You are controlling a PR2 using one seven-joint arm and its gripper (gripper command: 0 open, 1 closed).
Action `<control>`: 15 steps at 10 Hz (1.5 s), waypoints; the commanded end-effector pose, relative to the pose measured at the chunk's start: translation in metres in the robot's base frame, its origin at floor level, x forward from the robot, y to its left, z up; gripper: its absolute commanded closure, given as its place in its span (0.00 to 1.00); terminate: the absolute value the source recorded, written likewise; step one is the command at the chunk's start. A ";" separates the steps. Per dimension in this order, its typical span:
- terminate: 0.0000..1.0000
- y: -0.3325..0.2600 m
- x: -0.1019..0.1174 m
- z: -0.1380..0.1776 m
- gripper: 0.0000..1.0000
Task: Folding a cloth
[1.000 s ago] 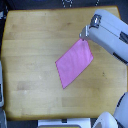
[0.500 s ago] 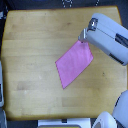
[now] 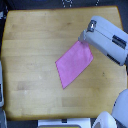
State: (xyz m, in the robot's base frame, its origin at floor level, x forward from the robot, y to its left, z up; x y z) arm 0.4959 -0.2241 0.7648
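Note:
The pink-magenta cloth [image 3: 74, 63] lies flat on the wooden tabletop [image 3: 35, 45], a slanted four-sided sheet right of the table's middle. My gripper [image 3: 84, 39] sits at the cloth's upper right corner, on the end of the grey-white arm [image 3: 107, 40] that comes in from the exterior view's right. The fingers are small and blurred against the cloth's corner. I cannot tell whether they are open or shut, or whether they hold the corner.
The wooden table fills most of the view, with dark floor beyond its far edge. White robot parts [image 3: 120, 107] stand at the lower right corner, and a grey object [image 3: 2, 85] lies along the left edge.
The gripper and arm have shifted slightly toward the exterior view's left, over the cloth's upper right corner. The cloth looks unchanged.

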 end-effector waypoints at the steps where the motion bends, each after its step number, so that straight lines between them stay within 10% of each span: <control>1: 0.00 0.005 0.020 -0.041 0.00; 4: 0.00 0.010 0.013 -0.049 0.00; 5: 0.00 0.014 0.015 -0.049 1.00; 15: 0.00 0.011 0.019 -0.048 1.00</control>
State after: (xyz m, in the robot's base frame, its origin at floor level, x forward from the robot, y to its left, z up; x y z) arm 0.5190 -0.2036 0.7187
